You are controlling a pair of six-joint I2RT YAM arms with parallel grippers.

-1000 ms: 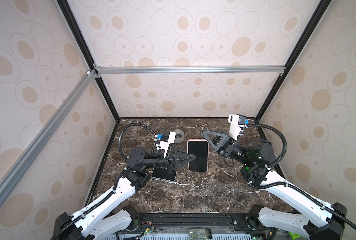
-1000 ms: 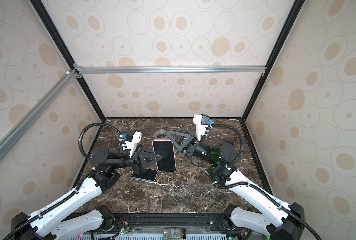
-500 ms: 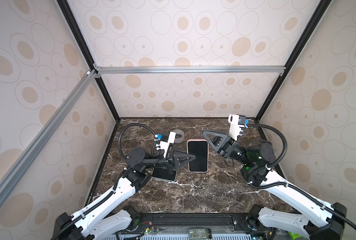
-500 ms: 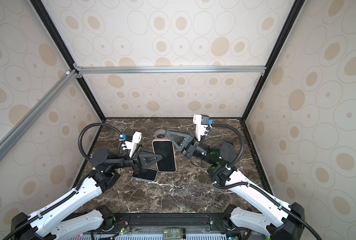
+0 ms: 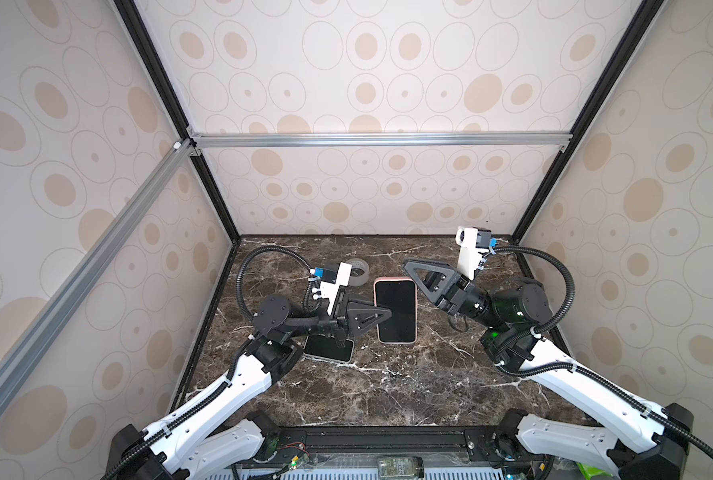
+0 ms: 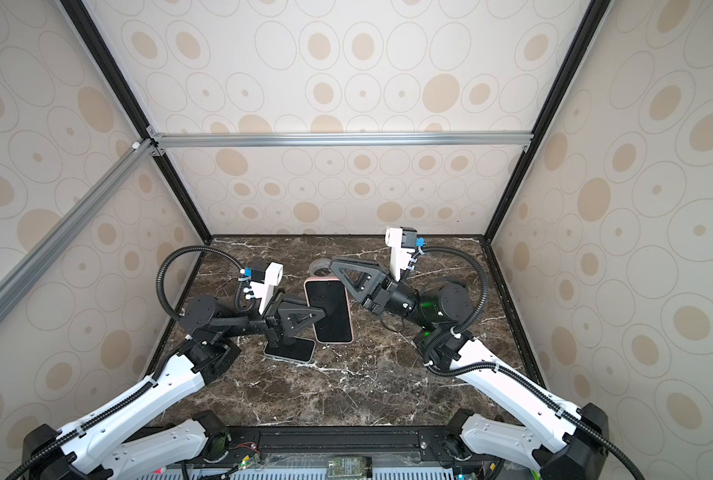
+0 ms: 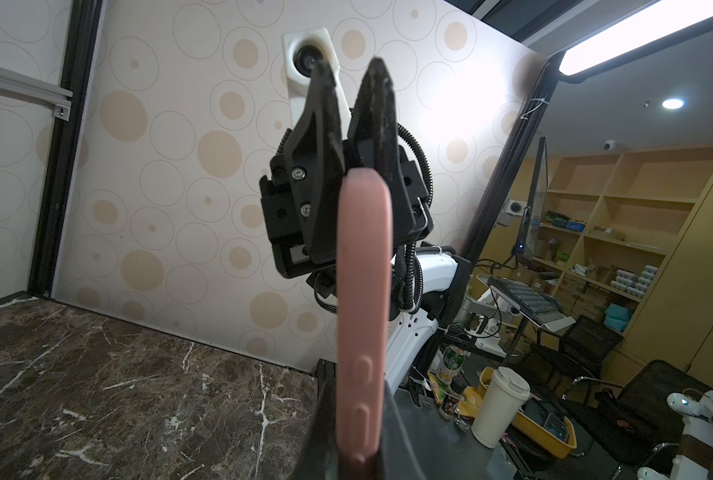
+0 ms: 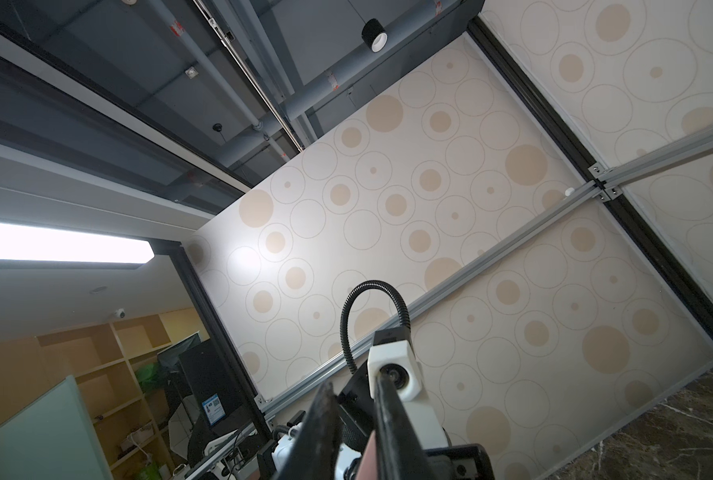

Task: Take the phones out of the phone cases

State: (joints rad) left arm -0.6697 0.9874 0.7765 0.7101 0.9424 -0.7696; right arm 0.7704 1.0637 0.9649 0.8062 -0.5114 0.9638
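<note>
Table: dark brown marble-patterned table [image 5: 388,386] with white veins, walled on three sides by circle-patterned panels.
Second phone: a second dark-screened phone with a pale rim [image 5: 325,351] lies flat on the table toward the left edge, under the left arm's wrist.
Left claw: the left claw [image 5: 384,314] reaches in from the left, its black triangular fingers clamped on the long left side of the cased phone, about midway along.
Phone: the black-screened smartphone [image 5: 395,309] is held off the table above its middle, upright, screen to the front, between the two claws.
Case: the pink soft phone case [image 7: 363,291] wraps the phone. Its rim shows round the screen in both top views, so the phone sits inside it.
Right claw: the right claw [image 5: 408,266] comes in from the right at the phone's top right corner. Its fingers [image 7: 373,124] stand slightly apart, with the pink corner between them.
Tape: a grey roll of tape [image 5: 362,278] lies on the table near the far edge, beyond the left claw.
</note>
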